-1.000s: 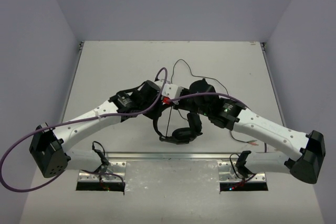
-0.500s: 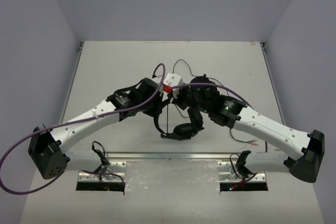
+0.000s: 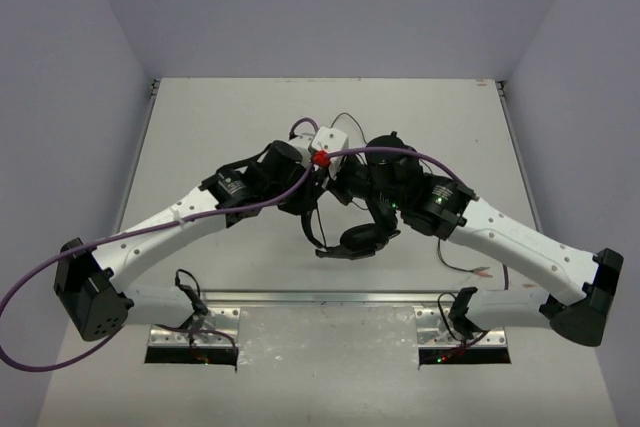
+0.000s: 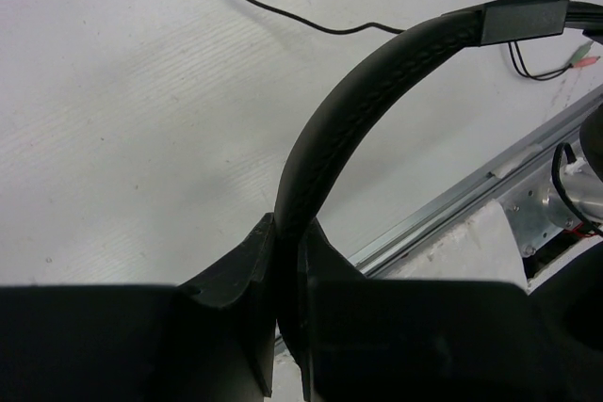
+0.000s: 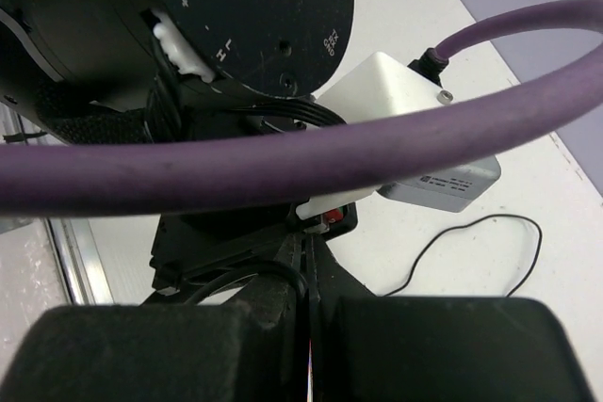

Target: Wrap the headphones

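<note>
The black headphones hang between the two arms at mid-table, with one earcup [image 3: 358, 240] lowest and the headband [image 3: 306, 227] curving up to the left. My left gripper [image 3: 304, 205] is shut on the headband [image 4: 367, 82], its jaws [image 4: 287, 237] clamped on the padded arc. My right gripper [image 3: 347, 187] sits close against the left wrist. Its jaws [image 5: 309, 268] are shut on the thin black cable [image 5: 236, 275], which loops beside the left finger. More cable [image 3: 347, 119] trails over the table beyond the arms.
The left arm's thick purple cable [image 5: 283, 152] and white camera box [image 5: 424, 129] cross right in front of the right wrist. The cable's plug ends [image 3: 484, 270] lie near the metal rail [image 3: 330, 298] at the table's near edge. Grey walls enclose the table.
Both grippers have shifted toward the far side and drawn closer together. The headphones went with them, the hanging earcup moving up and slightly right.
</note>
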You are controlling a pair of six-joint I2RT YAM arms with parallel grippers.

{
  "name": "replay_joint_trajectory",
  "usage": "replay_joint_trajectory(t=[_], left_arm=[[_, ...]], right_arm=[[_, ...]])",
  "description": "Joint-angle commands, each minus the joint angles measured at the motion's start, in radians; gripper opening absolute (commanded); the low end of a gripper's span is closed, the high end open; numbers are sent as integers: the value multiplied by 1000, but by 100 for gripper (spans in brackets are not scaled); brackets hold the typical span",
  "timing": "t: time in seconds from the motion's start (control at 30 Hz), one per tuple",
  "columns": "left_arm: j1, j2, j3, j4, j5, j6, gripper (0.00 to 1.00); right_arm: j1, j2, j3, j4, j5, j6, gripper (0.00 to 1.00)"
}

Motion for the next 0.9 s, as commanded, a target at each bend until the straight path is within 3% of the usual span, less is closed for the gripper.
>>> replay_joint_trajectory(t=[0.0,0.23,0.37,0.5,0.87], left_arm=[[-6,-30,21,79,67,-4,0],[-8,-99,-34,116,176,72,0],[-8,-141,-32,43,110,89,0],[-8,-147,-49,-37,-39,89,0],[-8,-217,-157,-19,-53,92,0]], right_arm=[[6,-13,7,92,69,-23,1],[-6,-10,-27,132,282,-245,1],[-35,-19,-45,169,378,-304,1],[-57,-60,-73,212,384,-317,1],[-190,-89,-120,218,229,-206,3]])
